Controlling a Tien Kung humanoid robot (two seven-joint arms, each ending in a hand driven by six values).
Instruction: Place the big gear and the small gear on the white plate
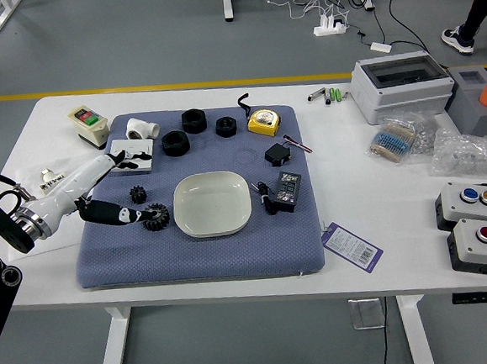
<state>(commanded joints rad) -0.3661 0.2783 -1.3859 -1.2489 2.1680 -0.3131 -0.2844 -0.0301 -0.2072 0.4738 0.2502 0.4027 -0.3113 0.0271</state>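
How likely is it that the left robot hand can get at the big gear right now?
Probably yes: the left robot hand has a fingertip right at the big gear, and nothing seems to stand between them.

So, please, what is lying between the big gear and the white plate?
Nothing lies there: in the head view, only a narrow bare strip of the blue mat separates the big gear from the white plate.
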